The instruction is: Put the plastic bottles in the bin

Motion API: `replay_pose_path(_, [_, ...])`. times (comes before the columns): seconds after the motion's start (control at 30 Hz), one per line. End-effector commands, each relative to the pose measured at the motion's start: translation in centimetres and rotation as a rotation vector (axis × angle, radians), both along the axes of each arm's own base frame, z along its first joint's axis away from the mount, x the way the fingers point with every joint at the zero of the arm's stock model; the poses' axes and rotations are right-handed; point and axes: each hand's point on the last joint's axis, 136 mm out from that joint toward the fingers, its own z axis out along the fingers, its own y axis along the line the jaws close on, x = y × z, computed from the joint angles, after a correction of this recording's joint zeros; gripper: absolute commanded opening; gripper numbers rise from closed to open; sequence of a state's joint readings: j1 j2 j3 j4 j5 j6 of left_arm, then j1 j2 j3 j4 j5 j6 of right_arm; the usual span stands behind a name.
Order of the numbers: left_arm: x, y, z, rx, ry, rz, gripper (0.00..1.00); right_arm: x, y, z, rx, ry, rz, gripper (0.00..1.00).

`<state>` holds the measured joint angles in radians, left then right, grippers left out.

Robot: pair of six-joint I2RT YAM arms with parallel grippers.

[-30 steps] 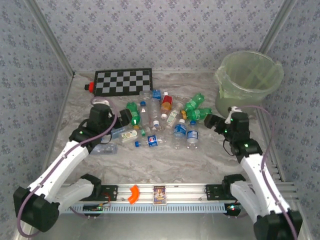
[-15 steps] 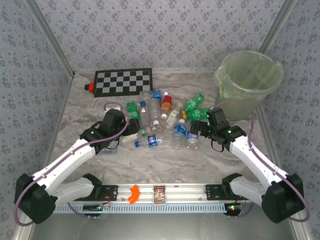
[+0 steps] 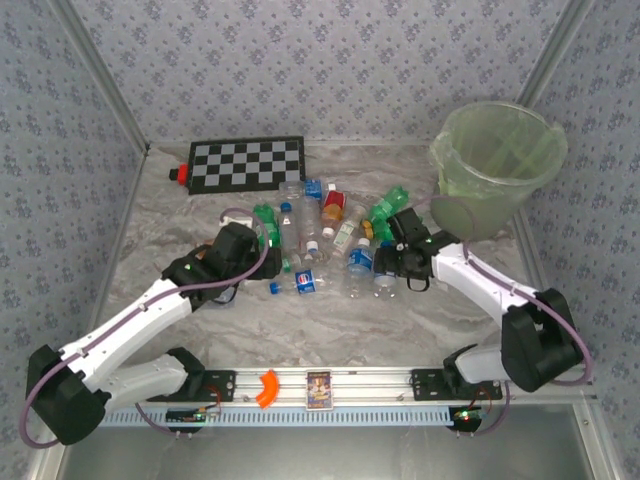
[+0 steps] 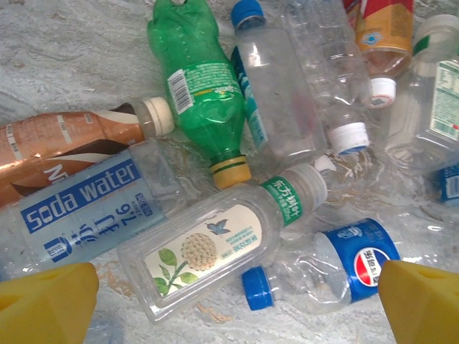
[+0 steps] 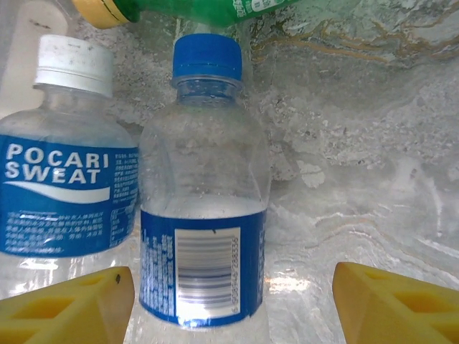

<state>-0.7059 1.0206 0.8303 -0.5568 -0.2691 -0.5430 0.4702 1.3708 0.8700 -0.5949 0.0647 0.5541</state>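
Several plastic bottles (image 3: pixel 325 240) lie in a pile at mid-table: clear ones with blue labels, green ones and an orange one. My left gripper (image 4: pixel 233 308) hangs open over a clear flower-label bottle (image 4: pixel 215 254) and a crushed blue-cap bottle (image 4: pixel 337 265). My right gripper (image 5: pixel 229 308) is open astride a clear blue-label bottle (image 5: pixel 204 215). Its left finger (image 5: pixel 64 304) is close to the label, and a gap remains on the right side. A Pocari Sweat bottle (image 5: pixel 61 186) lies beside it. The pale-green bin (image 3: pixel 480 190) stands at the back right.
A checkerboard (image 3: pixel 246 163) with a small red block (image 3: pixel 178 174) lies at the back left. Patterned walls close the table on three sides. A rail (image 3: pixel 330 385) with the arm bases runs along the near edge.
Both arms have reached in to the pile. The right gripper swung left from near the bin onto the blue-label bottle and its jaws have narrowed. The left gripper moved right over the bottles.
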Motion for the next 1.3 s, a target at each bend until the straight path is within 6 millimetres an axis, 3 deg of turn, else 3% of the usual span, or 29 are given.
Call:
replay_pose_path(0.0, [-0.4,-0.6,1.7,-0.038,-0.048,-0.051,1.0,0.3,0.1,-0.6,-0.016,0.029,-0.014,0.74])
replay_pose_path(0.27, [-0.7,-0.7,2.6,-0.06,-0.071,-0.065,1.0,1.7,1.4,-1.6,0.02,0.032,-0.004,0.73])
replay_pose_path(0.4, [-0.7,-0.7,2.3,-0.057,-0.06,-0.065,1.0,1.4,1.7,-2.7,0.027,0.075,0.003,0.68])
replay_pose_path(0.67, [-1.0,-0.8,2.5,-0.072,-0.055,-0.073,1.0,1.6,1.6,-4.2,0.004,0.092,0.007,0.68])
replay_pose_path(0.77, [-1.1,-0.9,2.8,-0.083,-0.064,-0.079,1.0,1.5,1.8,-4.2,0.014,0.1,0.019,0.54])
replay_pose_path(0.83, [-1.2,-1.0,3.2,-0.09,-0.07,-0.086,1.0,1.5,1.8,-4.0,0.016,0.094,0.018,0.51])
replay_pose_path(1.07, [-1.6,-1.6,5.7,-0.179,-0.105,-0.107,1.0,1.3,1.1,-0.2,0.002,-0.005,-0.001,0.5])
replay_pose_path(1.27, [-2.1,-1.7,8.4,-0.261,-0.174,-0.121,1.0,1.0,0.1,6.3,0.012,-0.192,0.012,0.49])
